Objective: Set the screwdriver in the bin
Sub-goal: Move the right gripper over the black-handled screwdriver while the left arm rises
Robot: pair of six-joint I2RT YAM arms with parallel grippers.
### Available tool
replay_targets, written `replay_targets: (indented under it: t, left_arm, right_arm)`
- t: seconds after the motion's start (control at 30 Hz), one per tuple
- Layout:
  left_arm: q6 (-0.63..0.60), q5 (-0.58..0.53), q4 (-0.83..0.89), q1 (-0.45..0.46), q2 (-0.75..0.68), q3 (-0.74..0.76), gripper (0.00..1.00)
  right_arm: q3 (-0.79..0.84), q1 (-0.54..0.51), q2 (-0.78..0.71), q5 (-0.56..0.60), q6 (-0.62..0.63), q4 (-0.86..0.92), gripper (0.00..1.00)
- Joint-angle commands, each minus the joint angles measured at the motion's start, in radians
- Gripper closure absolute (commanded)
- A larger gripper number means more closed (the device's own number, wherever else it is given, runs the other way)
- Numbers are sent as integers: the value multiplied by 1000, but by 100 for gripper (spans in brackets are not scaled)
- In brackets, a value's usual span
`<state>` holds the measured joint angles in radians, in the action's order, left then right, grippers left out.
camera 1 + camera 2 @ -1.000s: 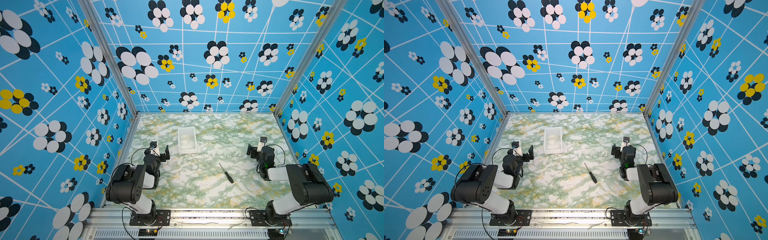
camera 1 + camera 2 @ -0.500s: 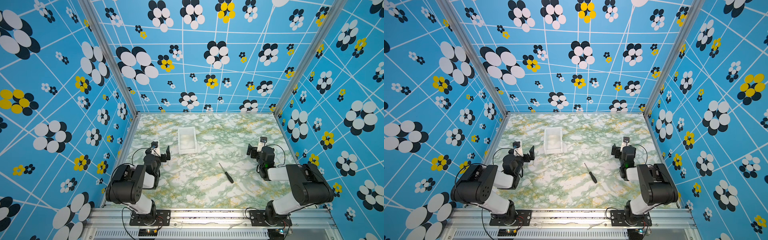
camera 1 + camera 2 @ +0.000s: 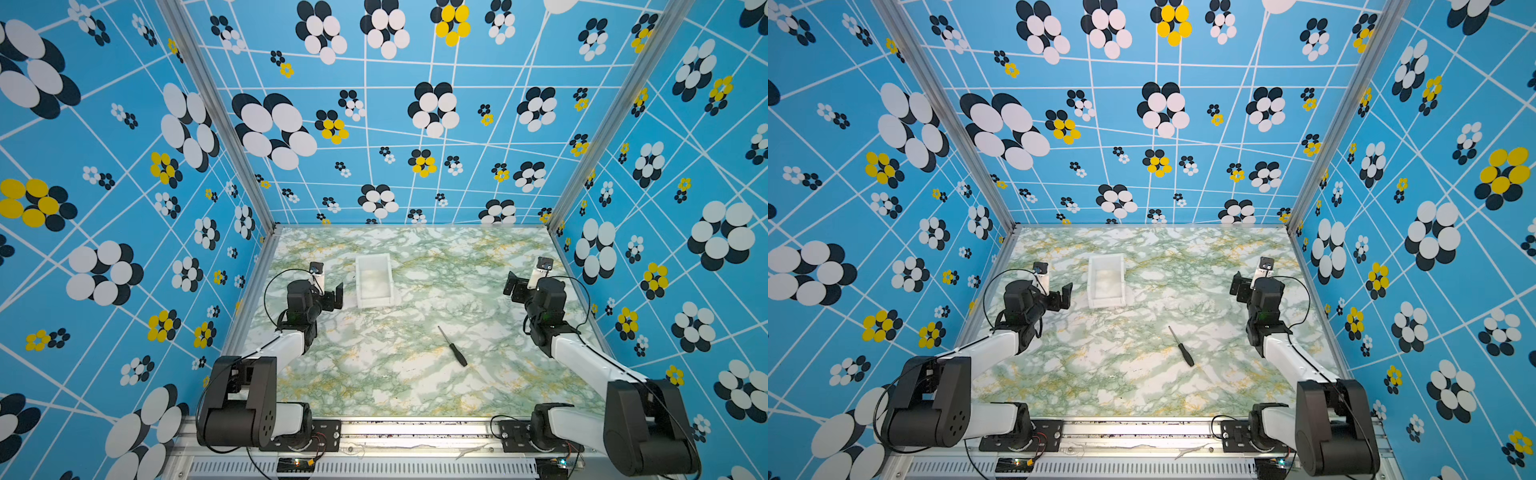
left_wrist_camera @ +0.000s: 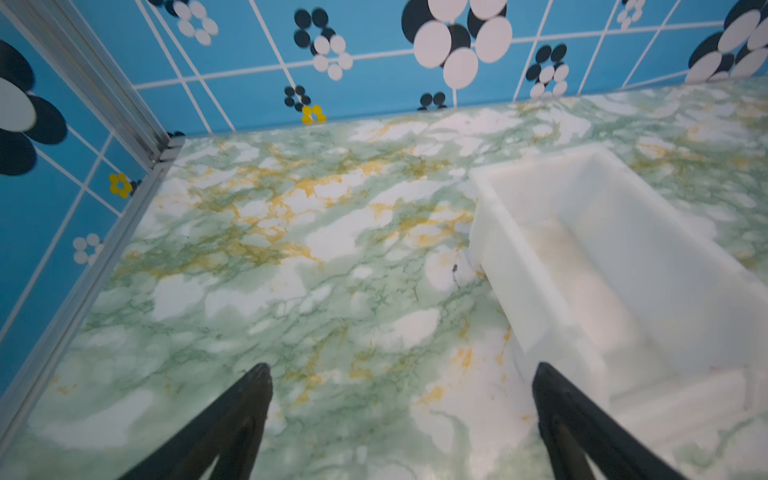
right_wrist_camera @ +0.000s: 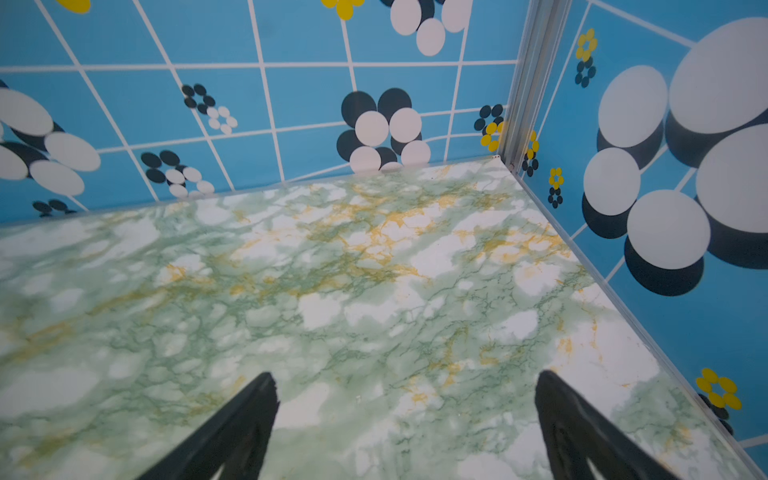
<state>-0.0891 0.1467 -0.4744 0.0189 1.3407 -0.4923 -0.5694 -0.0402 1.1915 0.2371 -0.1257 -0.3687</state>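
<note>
The screwdriver (image 3: pixel 453 345) (image 3: pixel 1181 346), with a black handle and a thin shaft, lies flat on the marbled table, right of the middle, shaft pointing away and to the left. The white bin (image 3: pixel 374 282) (image 3: pixel 1106 281) stands empty further back and left of centre. My left gripper (image 3: pixel 334 296) (image 3: pixel 1064 294) hovers open just left of the bin. In the left wrist view the bin (image 4: pixel 582 270) sits close beside the left gripper (image 4: pixel 401 368), which holds nothing. My right gripper (image 3: pixel 513 286) (image 3: pixel 1237 284) (image 5: pixel 406 375) stands open near the right wall over bare table, well back from the screwdriver.
Blue flower-patterned walls (image 3: pixel 415 124) enclose the table on three sides, with metal corner posts (image 3: pixel 266 216). The arm bases sit on a rail (image 3: pixel 415 428) along the front edge. Nothing else lies on the marbled surface.
</note>
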Motion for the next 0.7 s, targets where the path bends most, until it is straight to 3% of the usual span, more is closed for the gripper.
replay_targets:
  t: [0.0, 0.07, 0.1, 0.13, 0.17, 0.2, 0.27, 0.37, 0.5, 0.67]
  left_arm:
    - [-75, 73, 272, 2, -71, -53, 1]
    - [-101, 79, 380, 4, -105, -95, 1]
    - [-115, 77, 452, 3, -115, -128, 1]
    - [-94, 69, 504, -6, -115, -157, 1]
    - [-71, 80, 542, -19, -112, -182, 1]
    - [-50, 116, 594, -38, -110, -214, 1]
    - [-31, 167, 680, -57, -113, -271, 1]
    - [16, 137, 776, -56, -134, -344, 1]
    - [-18, 135, 1009, -50, -103, -516, 1]
    - [-49, 139, 1253, -46, -2, -716, 1]
  right_arm:
    - [-177, 5, -61, -19, -260, 503, 1]
    - [-292, 5, -103, -37, -524, 732, 1]
    - [-318, 6, -126, -118, -525, 787, 1]
    - [-306, 6, -160, -295, -397, 763, 1]
    - [-268, 5, -192, -414, -386, 710, 1]
    - [-190, 5, -230, -443, -461, 609, 1]
    - [-124, 6, -266, -448, -521, 552, 1]
    - [-143, -35, -265, -394, -493, 696, 1]
    - [-203, -207, -260, -227, -416, 918, 6]
    - [-216, -378, -248, -182, -441, 1052, 19]
